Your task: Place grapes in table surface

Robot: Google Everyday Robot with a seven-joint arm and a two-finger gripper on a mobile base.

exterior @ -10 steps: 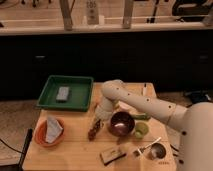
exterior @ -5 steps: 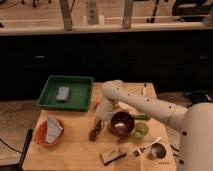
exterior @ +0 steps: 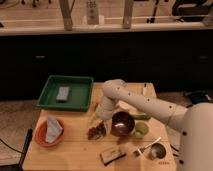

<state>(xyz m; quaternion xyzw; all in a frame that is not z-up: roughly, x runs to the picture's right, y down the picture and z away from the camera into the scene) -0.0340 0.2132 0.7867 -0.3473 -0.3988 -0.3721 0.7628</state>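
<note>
Jaws mostly hidden. The white arm (exterior: 131, 100) bends down over the middle of the desk (exterior: 75, 152), and its wrist end covers them from above. Whether the jaws are clenched, released or grasping: released. Robot body (exterior: 197, 135) cut off at the right edge.

Grapes (exterior: 96, 131): dark reddish lump right below the jaws, low at the desk. Cannot tell whether it touches the wood or the jaws. Single berries cannot be made out.

Around the jaws:
- Dark bowl (exterior: 122, 123) just beside them, toward the robot body; close to the grapes.
- Small green round thing (exterior: 141, 130) past the bowl, kind unclear.
- Green tray (exterior: 52, 97) beyond the jaws, away from the robot body, with a grey block (exterior: 62, 93) lying in it.
- Orange bowl (exterior: 40, 139) well apart on that same side, something pale inside.
- Brown block (exterior: 112, 155) nearer the camera than the jaws.
- Metal cup (exterior: 157, 150) near the block, on the robot body's side.
</note>
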